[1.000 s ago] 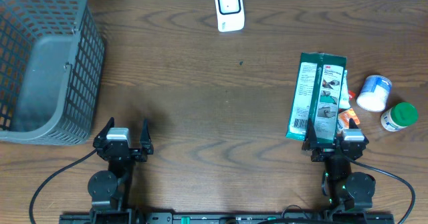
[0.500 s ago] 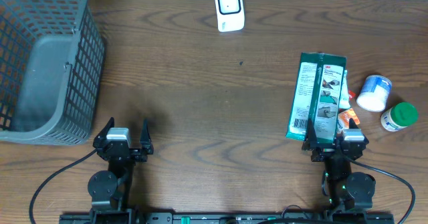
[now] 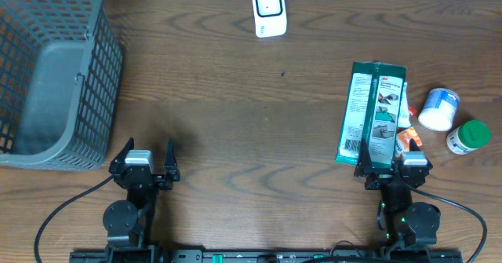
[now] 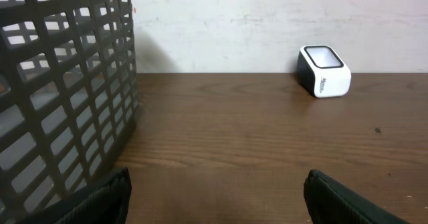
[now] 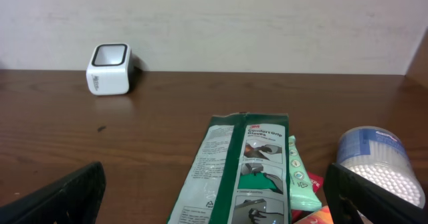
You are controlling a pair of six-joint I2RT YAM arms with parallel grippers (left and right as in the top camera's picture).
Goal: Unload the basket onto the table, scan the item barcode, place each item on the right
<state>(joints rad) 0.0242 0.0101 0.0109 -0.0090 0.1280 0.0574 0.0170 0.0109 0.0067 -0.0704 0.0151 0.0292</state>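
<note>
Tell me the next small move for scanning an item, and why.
Probably ease the right gripper forward and down over the near end of the green package, ready to close. Its jaws stand open and empty at that package's near end, while the scanner sits at the table's far edge.

1. basket (image 3: 47,74) sits at the table's (image 3: 235,114) far left corner.
2. scanner (image 3: 268,10) stands at the far edge, near its middle.
3. packet (image 3: 372,114) lies toward the right edge; tub (image 3: 438,109) and bottle (image 3: 468,136) lie right of it.
</note>
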